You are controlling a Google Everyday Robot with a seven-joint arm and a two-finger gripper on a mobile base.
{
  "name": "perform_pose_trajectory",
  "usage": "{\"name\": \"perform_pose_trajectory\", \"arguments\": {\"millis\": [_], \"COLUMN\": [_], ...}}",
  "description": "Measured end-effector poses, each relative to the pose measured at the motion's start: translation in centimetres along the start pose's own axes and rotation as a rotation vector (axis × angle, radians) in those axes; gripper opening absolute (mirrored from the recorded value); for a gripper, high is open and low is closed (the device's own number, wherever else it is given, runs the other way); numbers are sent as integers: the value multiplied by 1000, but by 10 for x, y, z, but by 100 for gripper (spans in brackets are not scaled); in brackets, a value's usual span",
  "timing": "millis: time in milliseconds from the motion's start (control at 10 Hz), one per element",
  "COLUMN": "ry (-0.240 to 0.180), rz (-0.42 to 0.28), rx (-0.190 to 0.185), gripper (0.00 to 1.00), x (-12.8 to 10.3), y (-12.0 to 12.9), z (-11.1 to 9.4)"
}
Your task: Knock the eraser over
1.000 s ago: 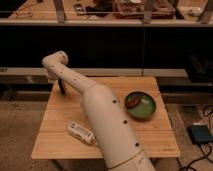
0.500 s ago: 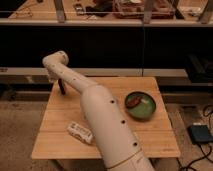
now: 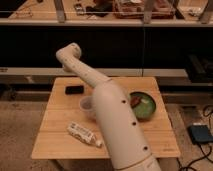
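The eraser (image 3: 74,90), a slim black block, lies flat on its long side near the far left of the wooden table (image 3: 60,142). My white arm rises from the bottom of the view and reaches up and left over the table. Its far end, with the gripper (image 3: 65,56), hangs above and just behind the table's back edge. It is higher than the eraser, a little to its left, and not touching it.
A clear cup (image 3: 87,106) stands mid-table next to my arm. In front of it a white labelled bottle (image 3: 83,134) lies on its side. A green bowl (image 3: 144,105) with food sits at the right. Dark shelving stands behind the table. A blue object (image 3: 202,134) is on the floor at right.
The end of my arm has lifted up and away from the table. The dark shape that stood under it now lies flat, slightly further right.
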State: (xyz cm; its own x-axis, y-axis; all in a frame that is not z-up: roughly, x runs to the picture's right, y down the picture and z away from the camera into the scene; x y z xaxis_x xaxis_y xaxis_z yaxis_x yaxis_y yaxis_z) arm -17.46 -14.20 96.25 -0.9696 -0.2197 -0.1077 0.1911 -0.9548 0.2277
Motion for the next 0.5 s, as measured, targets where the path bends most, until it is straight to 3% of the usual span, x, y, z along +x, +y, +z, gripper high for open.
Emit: {"name": "perform_pose_trajectory", "arguments": {"millis": [200,300,500], "ry": [-94,-121,-123], "rz": [91,125,126], "rx": [-27,-33,-34], "gripper": [0,4,22], "x": [-72,-94,-94], "y": [18,21,20], "z": [-26,-36,-37]}}
